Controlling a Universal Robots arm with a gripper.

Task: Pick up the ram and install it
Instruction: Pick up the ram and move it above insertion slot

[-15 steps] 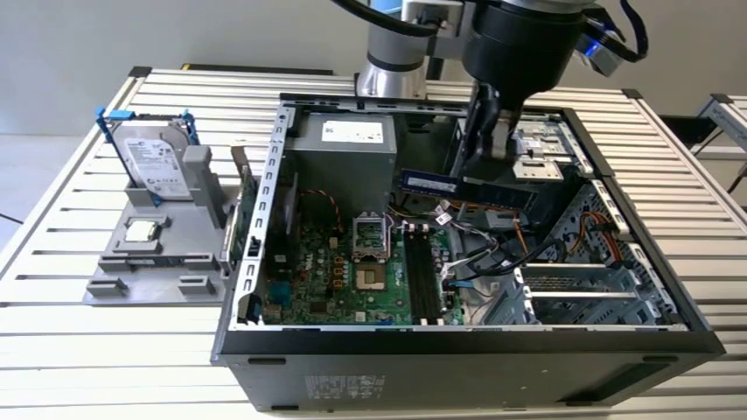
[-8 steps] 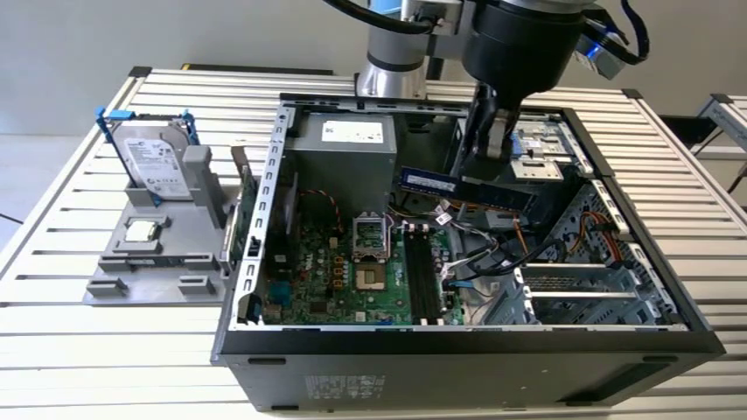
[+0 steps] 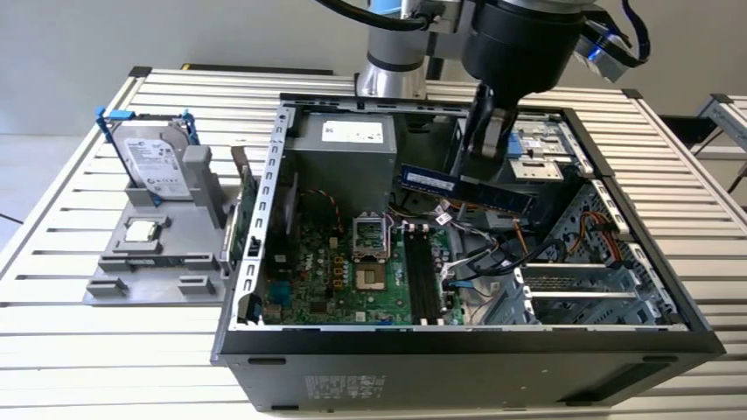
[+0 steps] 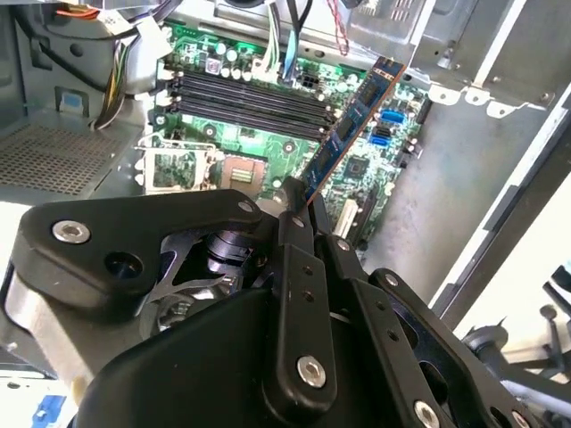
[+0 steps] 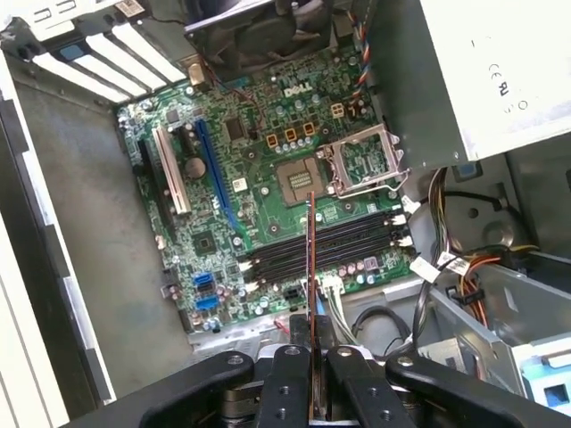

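Note:
The ram is a long dark stick with a pale label, hanging level above the inside of the open computer case. My gripper comes down from above and is shut on the stick's upper edge. In the first wrist view the ram shows edge-on, running out from between my gripper. It hovers over the green motherboard. The black memory slots lie below it, and it is apart from them.
A silver hard drive with blue clips stands in a grey holder at the exterior view's left, with a small square processor chip in front of it. Inside the case are the power supply, the processor socket and loose cables.

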